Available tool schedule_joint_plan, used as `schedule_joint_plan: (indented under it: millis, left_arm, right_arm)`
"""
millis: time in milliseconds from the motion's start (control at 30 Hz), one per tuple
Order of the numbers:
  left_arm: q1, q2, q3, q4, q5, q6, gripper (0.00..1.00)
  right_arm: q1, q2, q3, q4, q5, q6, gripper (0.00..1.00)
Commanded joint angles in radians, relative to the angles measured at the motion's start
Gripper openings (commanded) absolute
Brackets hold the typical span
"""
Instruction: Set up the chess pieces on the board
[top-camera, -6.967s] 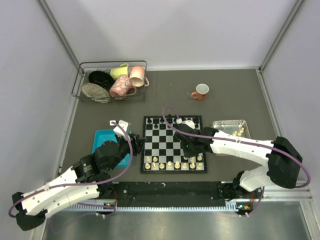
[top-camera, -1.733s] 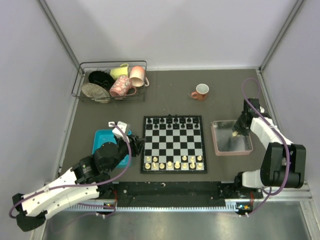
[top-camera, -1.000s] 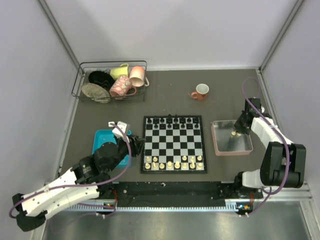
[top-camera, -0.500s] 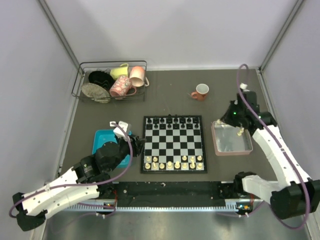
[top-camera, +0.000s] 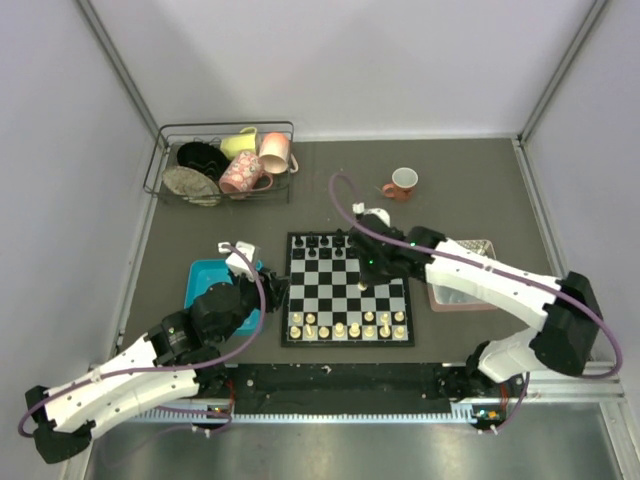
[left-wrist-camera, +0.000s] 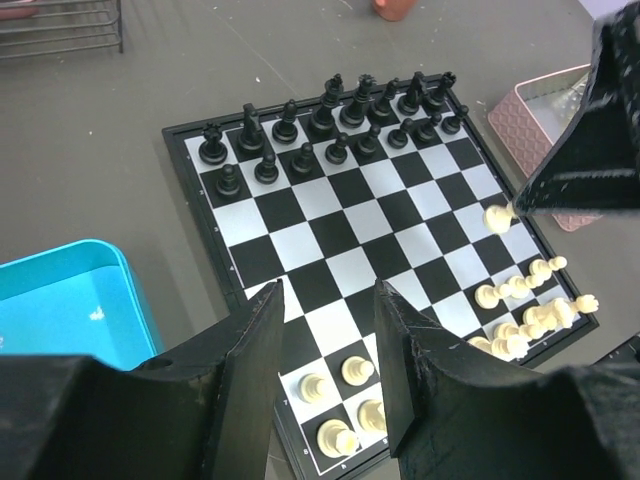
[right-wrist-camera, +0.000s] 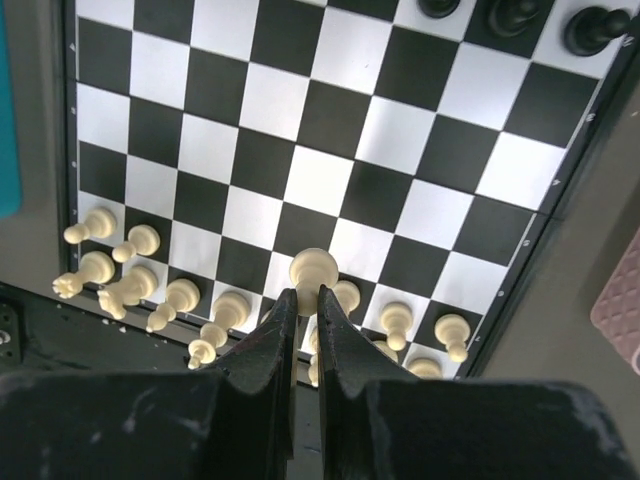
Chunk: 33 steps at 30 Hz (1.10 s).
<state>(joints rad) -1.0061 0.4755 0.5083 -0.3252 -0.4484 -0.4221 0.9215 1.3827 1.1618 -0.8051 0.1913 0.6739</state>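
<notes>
The right gripper (right-wrist-camera: 304, 296) grasps a cream pawn (right-wrist-camera: 313, 267) above the board (right-wrist-camera: 318, 181); the left gripper (left-wrist-camera: 326, 300) hangs released at the board's left edge.

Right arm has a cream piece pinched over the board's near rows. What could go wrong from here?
1. The held cream piece sits at the very tips of the right gripper; it may slip or land tilted.
2. Standing cream pieces crowd the board right beside those tips, so lowering or opening there could topple one.
</notes>
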Motion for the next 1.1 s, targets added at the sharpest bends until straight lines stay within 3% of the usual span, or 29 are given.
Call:
schedule_joint_plan:
  millis: [0,1067]
  left_arm:
    - [0.017,-0.006,0.010,-0.023,-0.030,-0.024,0.46]
    - [0.026,-0.015,-0.001,-0.006,-0.013,-0.007,0.48]
  right_arm:
    - [0.082,0.064,0.062,-0.009,0.080,0.059,0.00]
    - [0.177,0.168,-0.088,0.086,0.019,0.127,0.00]
